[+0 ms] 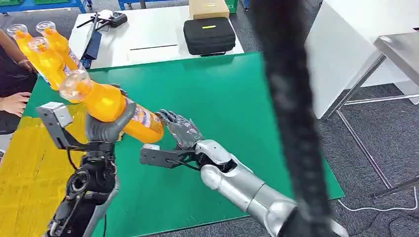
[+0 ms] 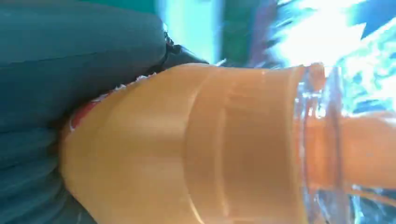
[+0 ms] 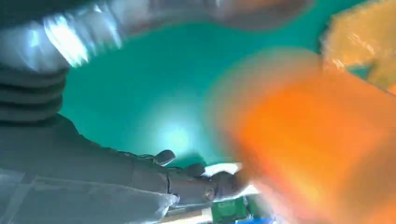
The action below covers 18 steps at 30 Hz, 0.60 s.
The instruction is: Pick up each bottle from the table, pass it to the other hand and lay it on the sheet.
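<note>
Left hand (image 1: 109, 129) gripped the orange bottle (image 1: 112, 105) above the green surface (image 1: 232, 98); right hand (image 1: 182, 130) lay spread, fingertips at its base.

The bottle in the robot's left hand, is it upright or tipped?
Tipped. The bottle slants in the left hand, neck up toward the robot's left, base down beside the right hand.

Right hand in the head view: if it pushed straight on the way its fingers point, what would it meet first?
Most likely the base of the orange bottle that the left hand holds; the right hand is already at that end, though contact is unclear.
</note>
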Tool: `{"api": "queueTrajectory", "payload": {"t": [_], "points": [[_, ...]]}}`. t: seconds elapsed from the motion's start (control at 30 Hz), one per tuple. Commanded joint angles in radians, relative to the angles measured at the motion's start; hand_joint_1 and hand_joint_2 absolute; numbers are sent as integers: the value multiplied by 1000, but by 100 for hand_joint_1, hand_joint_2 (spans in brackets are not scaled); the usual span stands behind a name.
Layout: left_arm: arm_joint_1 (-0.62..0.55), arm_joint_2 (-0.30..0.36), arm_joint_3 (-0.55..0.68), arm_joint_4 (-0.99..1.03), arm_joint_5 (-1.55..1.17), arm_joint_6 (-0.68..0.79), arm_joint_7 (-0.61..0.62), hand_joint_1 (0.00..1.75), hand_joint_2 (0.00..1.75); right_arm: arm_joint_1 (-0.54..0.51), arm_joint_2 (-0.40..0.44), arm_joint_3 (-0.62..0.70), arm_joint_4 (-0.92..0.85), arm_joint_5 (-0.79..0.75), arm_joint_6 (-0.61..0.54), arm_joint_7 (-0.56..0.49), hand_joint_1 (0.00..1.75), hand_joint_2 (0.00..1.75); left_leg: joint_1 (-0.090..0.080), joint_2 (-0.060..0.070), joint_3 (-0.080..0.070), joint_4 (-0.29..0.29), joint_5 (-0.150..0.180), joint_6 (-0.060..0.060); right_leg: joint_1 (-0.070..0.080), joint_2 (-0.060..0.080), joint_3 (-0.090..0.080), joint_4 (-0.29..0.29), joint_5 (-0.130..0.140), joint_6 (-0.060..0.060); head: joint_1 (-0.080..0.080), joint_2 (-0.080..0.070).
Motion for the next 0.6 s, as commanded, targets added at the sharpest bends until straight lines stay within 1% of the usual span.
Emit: {"api": "queueTrajectory", "payload": {"t": [0.03, 0.07, 0.13, 0.17, 0.2, 0.27, 0.33, 0.4, 0.43, 0.5, 0.53, 0.57, 0.6], "points": [[-121, 146, 170, 93, -557, 132, 32, 175, 175, 162, -192, -267, -244, 47, -3, -68, 0, 0, 0, -4, 1, 1, -1, -2, 0, -6, 3, 1, -2, 1, 1, 0], [-132, 160, 174, 144, -618, 142, 46, 175, 175, 167, -204, -293, -267, 42, -17, -76, 0, 0, 0, -5, 3, 2, -2, -2, 0, -7, 5, 2, -4, 1, 0, 0], [-153, 187, 185, 288, -749, 157, 78, 175, 175, 182, -211, -354, -339, -7, -33, -115, 0, 0, -1, -3, 2, 0, 0, -2, -1, -5, 3, 1, -2, 1, 0, 0], [-154, 187, 192, 315, -740, 167, 52, 175, 175, 183, -214, -363, -358, -13, -18, -112, 0, 0, -1, -3, 3, 0, -1, -2, -1, -5, 4, 2, -2, 1, 1, 0], [-159, 198, 186, 352, -808, 183, 70, 175, 175, 183, -212, -370, -369, -9, -28, -116, 0, 0, -1, -2, 2, 0, 0, -1, -2, -4, 2, 1, -1, 1, 1, 0], [-168, 238, 153, 482, -1093, 149, 192, 175, 175, 176, -217, -400, -426, -54, -61, -155, 0, 0, -1, -1, 3, 0, 0, -1, -1, -3, 3, 1, -1, 0, 1, 0], [-164, 225, 166, 528, -1100, 173, 167, 175, 175, 167, -224, -407, -444, -60, -55, -149, 0, 0, -1, 0, 4, 0, 0, -1, -2, -2, 3, 1, -1, 1, 1, 0], [-164, 225, 166, 528, -1100, 173, 167, 175, 175, 167, -224, -407, -444, -60, -55, -149, 0, 0, -2, -1, 2, 0, 1, -1, -2, -3, 2, 1, -1, 1, 0, 0], [-171, 236, 145, 550, -1168, 149, 198, 175, 175, 165, -224, -408, -443, -61, -65, -154, 0, 0, -1, 0, 3, 0, 0, -2, -2, -3, 3, 1, -2, 1, 0, 0], [-164, 253, 76, 624, -1359, 31, 270, 175, 175, 162, -232, -431, -471, -124, -82, -188, 0, 0, -1, 0, 2, 0, 1, -1, -1, -3, 2, 1, -1, 1, 1, 0], [-160, 245, 59, 665, -1376, 5, 264, 175, 175, 162, -238, -441, -483, -127, -89, -191, 0, 0, -1, -1, 3, 0, 0, -1, -1, -3, 3, 1, -2, 1, 0, 0], [-167, 241, 10, 743, -1425, -27, 256, 175, 175, 167, -243, -456, -496, -157, -87, -207, 0, 0, -2, 0, 3, -1, 1, -1, -2, -3, 2, 1, -1, 1, 1, 0], [-167, 238, -11, 775, -1439, -41, 251, 175, 175, 168, -246, -461, -500, -163, -87, -210, 0, 0, -1, -1, 7, 1, -2, -3, -2, -4, 7, 2, -4, 1, 1, 0]]}}
